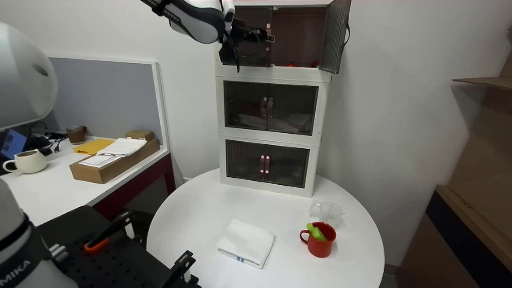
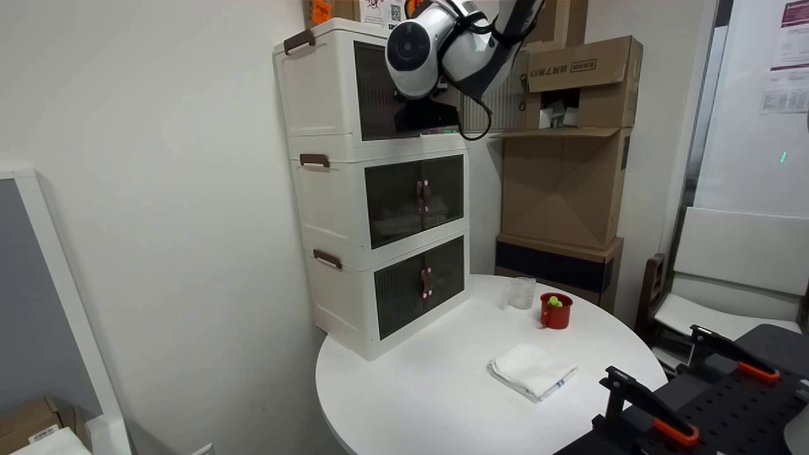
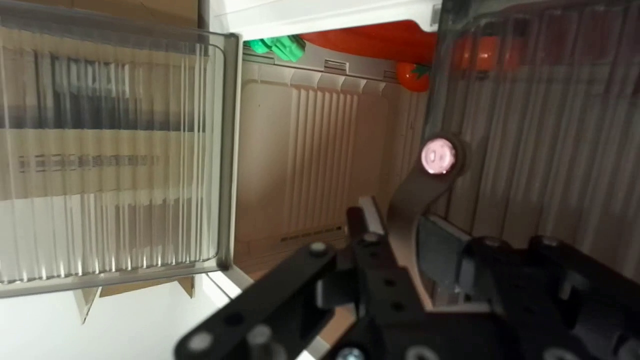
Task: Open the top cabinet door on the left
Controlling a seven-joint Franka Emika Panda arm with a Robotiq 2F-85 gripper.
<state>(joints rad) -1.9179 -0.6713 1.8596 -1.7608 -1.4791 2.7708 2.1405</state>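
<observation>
The top left cabinet door [image 1: 254, 18] is a dark tinted ribbed panel and stands closed on the white cabinet [image 1: 276, 74]. It also shows in an exterior view [image 2: 373, 95], partly behind the arm, and at the right of the wrist view [image 3: 545, 150]. Its brown strap handle [image 3: 405, 205] hangs from a pink rivet and bows outward; its lower end is hidden behind the gripper. My gripper [image 3: 400, 222] is partly open, with one finger on each side of the strap. A gap shows between the fingers. In an exterior view the gripper [image 1: 271, 37] is at the door's inner edge.
The matching right door [image 1: 335, 38] stands swung open, also in the wrist view [image 3: 110, 150]. Red and green items [image 3: 370, 42] lie inside. Two closed cabinet tiers stand below. The round table [image 1: 192, 224] holds a white towel [image 1: 246, 242], a red mug [image 1: 322, 246] and a clear measuring cup [image 1: 330, 211].
</observation>
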